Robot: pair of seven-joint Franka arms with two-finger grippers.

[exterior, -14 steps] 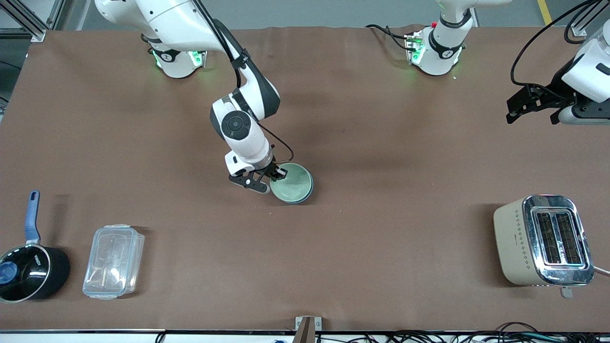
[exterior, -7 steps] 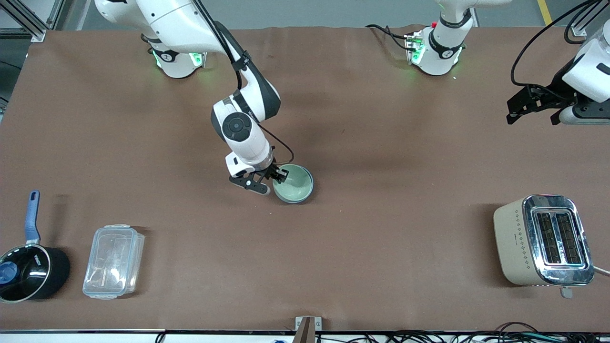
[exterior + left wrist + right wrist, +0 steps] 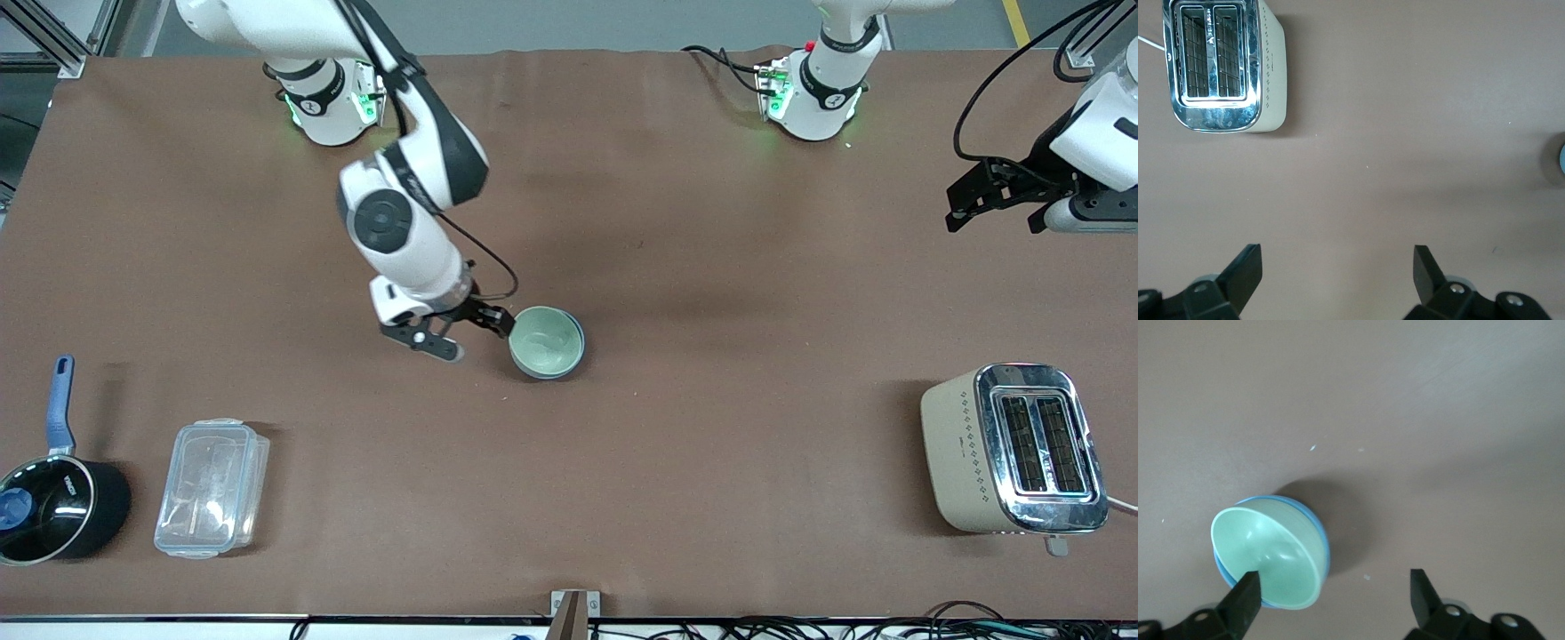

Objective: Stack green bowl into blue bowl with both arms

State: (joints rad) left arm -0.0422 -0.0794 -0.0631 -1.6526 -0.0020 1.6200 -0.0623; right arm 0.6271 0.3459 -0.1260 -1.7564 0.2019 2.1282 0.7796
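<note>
Toaster (image 3: 1013, 449) and left gripper (image 3: 996, 203), jaws apart, are kept well clear toward the left arm's end. Beside the blue bowl (image 3: 576, 356), in which the green bowl (image 3: 546, 341) is nested, the right gripper (image 3: 469, 332) is held with jaws apart. If one finger (image 3: 1241, 597) catches the rim, the stack could be tipped.

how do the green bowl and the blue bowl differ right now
The green bowl is pale mint and sits inside; the blue bowl is blue and sits underneath, on the table. The green bowl's inside shows fully; only the blue bowl's rim shows. Both are round, upright, untouched.

The green bowl (image 3: 546, 340) sits in the blue bowl (image 3: 578, 354), mid-table, beside the right gripper (image 3: 471, 333).
</note>
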